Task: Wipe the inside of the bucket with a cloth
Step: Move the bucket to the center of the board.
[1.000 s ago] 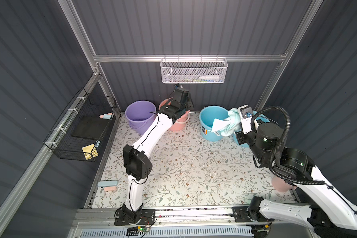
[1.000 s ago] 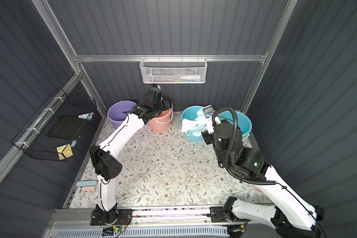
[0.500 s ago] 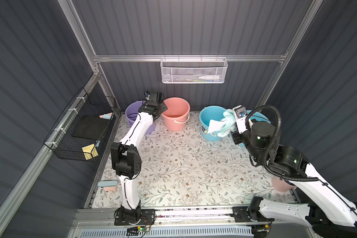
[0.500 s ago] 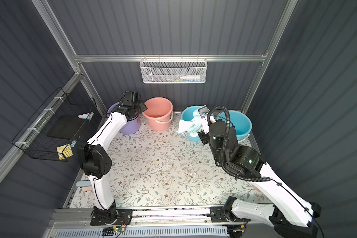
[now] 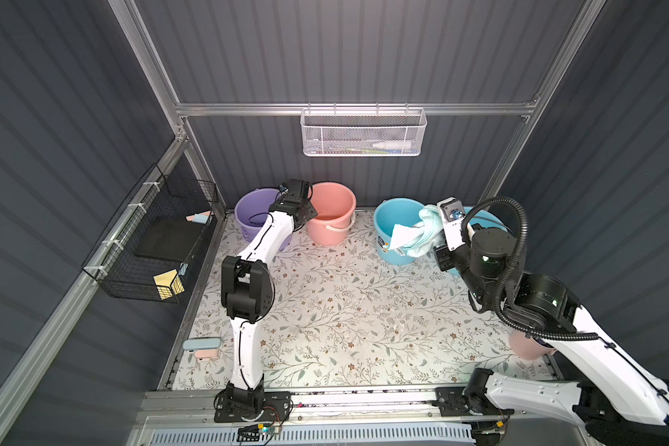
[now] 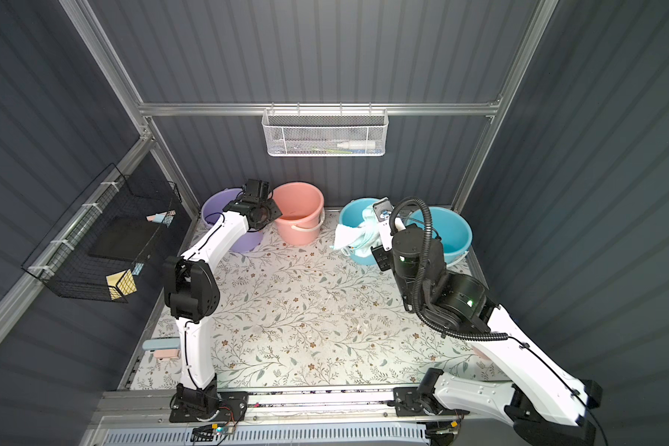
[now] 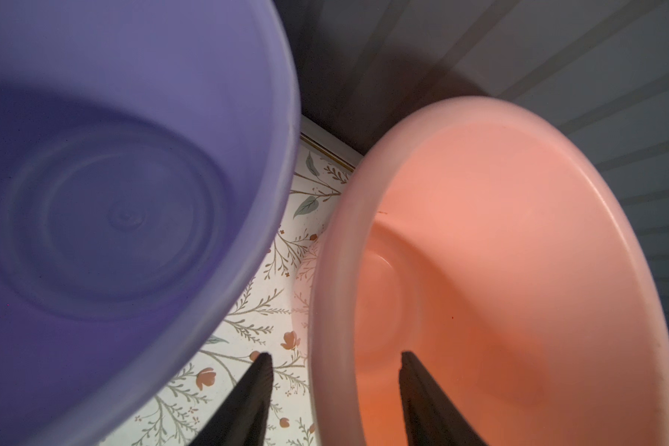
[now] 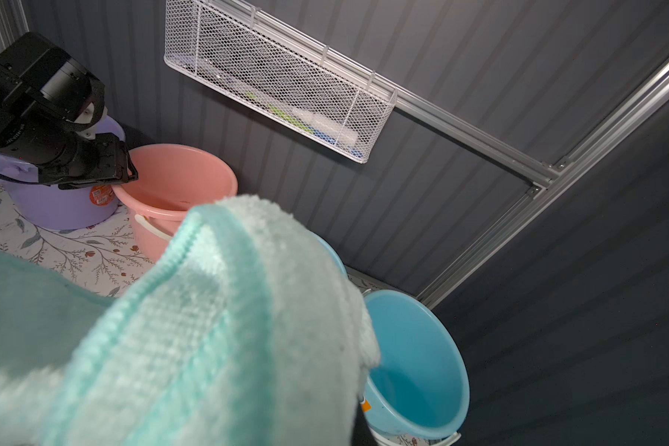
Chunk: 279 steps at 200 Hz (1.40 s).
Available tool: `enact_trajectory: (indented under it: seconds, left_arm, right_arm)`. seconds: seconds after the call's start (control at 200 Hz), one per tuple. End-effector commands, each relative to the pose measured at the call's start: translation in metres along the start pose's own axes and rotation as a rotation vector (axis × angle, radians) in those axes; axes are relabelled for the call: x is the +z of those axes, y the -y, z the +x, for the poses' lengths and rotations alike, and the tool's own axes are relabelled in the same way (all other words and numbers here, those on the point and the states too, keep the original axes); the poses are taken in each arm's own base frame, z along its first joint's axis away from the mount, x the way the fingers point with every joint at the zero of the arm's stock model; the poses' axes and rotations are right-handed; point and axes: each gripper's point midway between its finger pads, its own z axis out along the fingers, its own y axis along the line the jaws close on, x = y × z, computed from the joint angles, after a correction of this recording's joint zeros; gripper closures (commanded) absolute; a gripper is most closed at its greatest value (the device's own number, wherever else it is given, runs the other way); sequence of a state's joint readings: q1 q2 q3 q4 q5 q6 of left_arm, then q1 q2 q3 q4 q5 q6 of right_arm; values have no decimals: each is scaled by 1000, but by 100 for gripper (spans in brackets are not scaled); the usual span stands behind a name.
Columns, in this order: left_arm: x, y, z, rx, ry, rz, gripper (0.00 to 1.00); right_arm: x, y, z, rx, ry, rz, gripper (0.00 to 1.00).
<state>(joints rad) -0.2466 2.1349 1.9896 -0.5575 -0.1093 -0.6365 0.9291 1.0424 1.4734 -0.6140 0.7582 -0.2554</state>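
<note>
The pale aqua cloth (image 5: 416, 235) hangs rumpled from my right gripper (image 5: 437, 226), which is shut on it, above the right rim of a small blue bucket (image 5: 393, 216). In the right wrist view the cloth (image 8: 209, 328) hides the fingers. A larger blue bucket (image 6: 454, 231) stands behind that arm. My left gripper (image 7: 335, 370) is open, its fingers (image 7: 259, 386) astride the left rim of a pink bucket (image 7: 518, 251), beside a purple bucket (image 7: 113, 193). Both top views show that gripper (image 5: 306, 208) between these two buckets.
A white mesh basket (image 5: 362, 133) hangs on the back wall. A black wire basket (image 5: 151, 239) with sponges is on the left wall. Pale blue and pink items (image 5: 201, 347) lie at the front left, and a pink cup (image 5: 530, 345) stands under the right arm.
My left gripper swung from over the pink bucket to the purple one, then back to the pink bucket's left rim. The right arm with the cloth barely shifted.
</note>
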Motion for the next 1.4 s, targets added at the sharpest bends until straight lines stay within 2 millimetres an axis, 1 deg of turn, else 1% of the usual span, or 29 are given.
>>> enact_trajectory:
  seconds: [0.0, 0.06, 0.165, 0.395, 0.53, 0.645, 0.745, 0.88, 0.93, 1.025, 1.121, 1.156, 1.226, 1.281, 1.316, 1.336, 1.351, 1.391]
  left_arm:
    - [12, -3, 0, -14, -12, -2, 48]
    - [15, -2, 1, -13, -17, -1, 51]
    - [14, -1, 1, -12, -21, 0, 61]
    - [-2, -1, -1, -6, -15, 14, 81]
    - [-17, -4, -5, 19, 4, 12, 89]
    - [-37, -8, -4, 27, 2, 17, 95]
    - [-62, -10, -4, 34, 13, 35, 100]
    - [-96, -9, 1, 67, 19, 72, 100]
    - [-106, -8, 8, 96, 4, 90, 100]
    - [-130, 5, 23, 152, -3, 178, 100]
    - [-147, 18, 50, 214, -32, 233, 100]
    - [-149, 22, 64, 243, -59, 244, 100]
    - [-153, 30, 99, 306, -132, 275, 100]
    - [-154, 32, 126, 349, -195, 298, 100]
    - [-155, 32, 142, 372, -229, 309, 100]
    - [-159, 34, 146, 382, -239, 323, 100]
    - [-154, 26, 161, 398, -274, 307, 100]
    - [-156, 20, 175, 420, -309, 303, 100]
  right_arm:
    - [-4, 4, -4, 33, 14, -4, 100]
    - [-5, 5, -4, 34, 14, -4, 100]
    - [-6, 6, -5, 35, 15, -1, 100]
    - [-5, 5, -5, 37, 16, -4, 100]
    - [-4, 3, -4, 35, 15, -10, 100]
    - [-5, 2, -5, 43, 17, -22, 100]
    - [-6, -1, -5, 54, 13, -44, 100]
    - [-6, -7, -3, 65, -7, -77, 100]
    - [-5, -11, -3, 71, -17, -93, 100]
    - [-5, -18, -2, 85, -39, -129, 100]
    - [-5, -27, 1, 98, -66, -174, 100]
    - [-5, -31, 2, 106, -79, -194, 100]
    - [-5, -40, 7, 110, -112, -237, 100]
    - [-6, -45, 10, 116, -139, -261, 100]
    - [-6, -48, 13, 112, -159, -276, 100]
    - [-6, -49, 15, 112, -170, -280, 100]
    - [-6, -50, 16, 110, -179, -284, 100]
    - [-7, -52, 21, 105, -205, -288, 100]
